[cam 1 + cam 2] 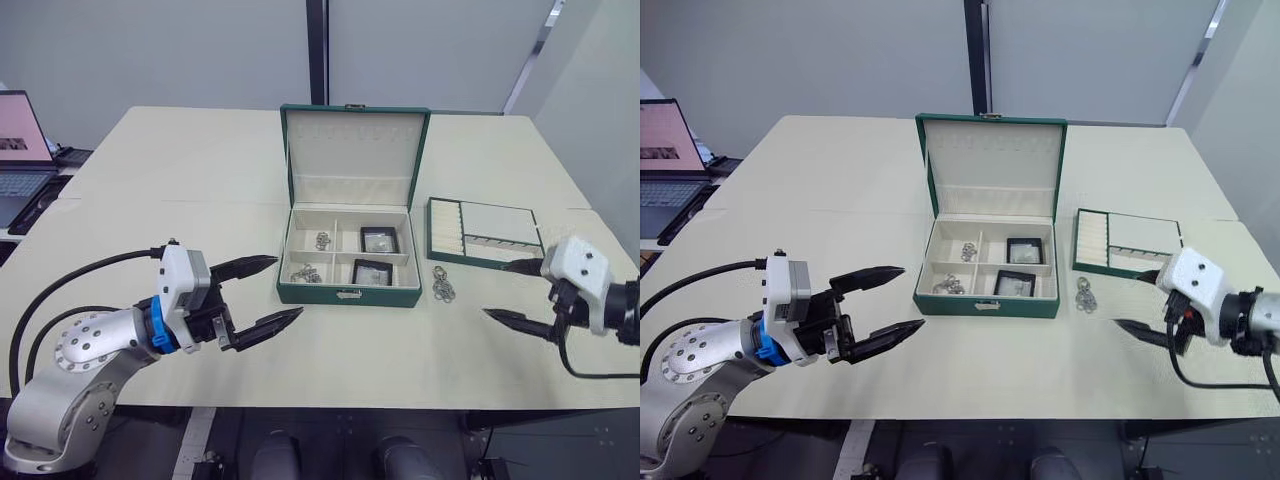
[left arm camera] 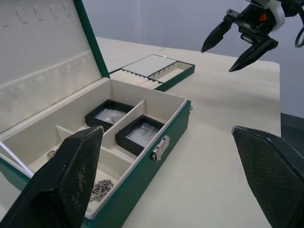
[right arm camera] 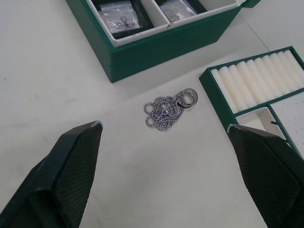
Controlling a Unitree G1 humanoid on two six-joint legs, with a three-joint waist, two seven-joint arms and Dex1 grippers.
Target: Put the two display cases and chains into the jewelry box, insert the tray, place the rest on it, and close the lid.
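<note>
While the green jewelry box [image 1: 350, 250] sits lid-up at the table's [image 1: 180, 180] centre with two display cases [image 1: 379, 239] in its right compartments and chains [image 1: 322, 241] in the left ones, both grippers hover empty. Left gripper [image 1: 262, 293] and right gripper [image 1: 513, 291] each have fingers spread apart. A loose chain with rings [image 3: 167, 110] lies between box and tray [image 1: 483, 234].

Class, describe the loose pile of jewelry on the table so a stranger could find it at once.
Start at the open green jewelry box. Between its front right corner and the green tray, a small silvery heap of chain and rings lies on the bare table, unlike the chains in the box.
</note>
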